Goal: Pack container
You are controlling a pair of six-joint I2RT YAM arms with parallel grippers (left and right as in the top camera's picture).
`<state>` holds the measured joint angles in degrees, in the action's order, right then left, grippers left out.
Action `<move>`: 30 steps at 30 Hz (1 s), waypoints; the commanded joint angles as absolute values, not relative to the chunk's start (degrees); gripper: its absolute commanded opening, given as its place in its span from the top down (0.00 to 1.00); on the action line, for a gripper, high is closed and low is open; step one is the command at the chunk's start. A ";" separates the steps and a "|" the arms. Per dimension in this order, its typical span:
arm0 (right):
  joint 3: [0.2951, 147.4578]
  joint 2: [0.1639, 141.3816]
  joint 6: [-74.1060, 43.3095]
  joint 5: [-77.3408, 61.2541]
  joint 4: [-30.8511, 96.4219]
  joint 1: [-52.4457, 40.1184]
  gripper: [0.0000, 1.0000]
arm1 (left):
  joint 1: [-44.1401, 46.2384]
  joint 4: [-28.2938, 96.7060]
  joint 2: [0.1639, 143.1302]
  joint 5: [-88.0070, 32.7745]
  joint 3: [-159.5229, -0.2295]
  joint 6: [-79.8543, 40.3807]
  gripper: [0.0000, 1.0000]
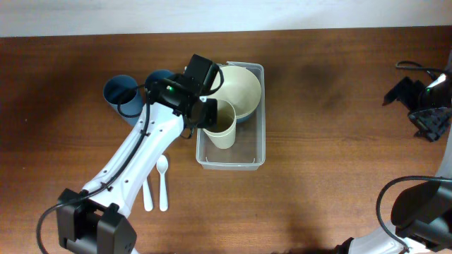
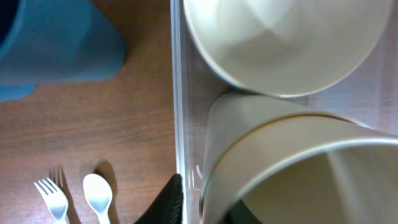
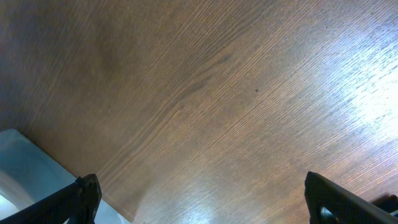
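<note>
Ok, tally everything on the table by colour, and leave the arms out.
Cream: 3 (cream bowl, two nested cream cups)
Blue: 3 (blue cup, half-hidden blue vessel, blue bowl under the cream bowl)
White: 2 (spoon, fork)
Clear: 1 (container)
Total: 9

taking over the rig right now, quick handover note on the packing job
Left hand: at the rim of a cream cup, inside the container; grip unclear.
Right hand: open, over bare table at the far right.
Done: cream bowl on a blue bowl and two nested cream cups are in the container, side by side.
Left, probably: blue cup and a second blue piece left of the container; fork and spoon lie on the table below them.
</note>
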<state>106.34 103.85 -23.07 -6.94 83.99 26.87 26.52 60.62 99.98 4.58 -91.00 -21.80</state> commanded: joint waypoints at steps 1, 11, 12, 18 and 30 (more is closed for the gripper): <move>107.13 102.59 -22.72 -6.63 83.99 27.07 0.01 | 26.48 60.51 100.05 5.39 -93.12 -20.91 0.78; 107.13 102.59 -22.72 -6.63 83.99 27.07 0.01 | 26.52 60.29 100.05 4.10 -93.19 -20.91 0.75; 107.13 102.59 -22.72 -6.63 83.99 27.07 0.01 | 26.52 60.29 100.05 4.10 -93.41 -20.91 0.74; 107.13 102.59 -22.72 -6.63 83.99 27.07 0.01 | 26.52 64.73 100.05 4.12 -100.20 -20.91 0.53; 107.13 102.59 -22.72 -6.63 83.99 27.07 0.01 | 18.96 76.66 100.47 12.93 -113.93 -20.93 0.28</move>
<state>106.34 103.85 -23.09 -6.94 83.99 26.87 24.40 75.77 99.96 8.56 -113.08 -20.95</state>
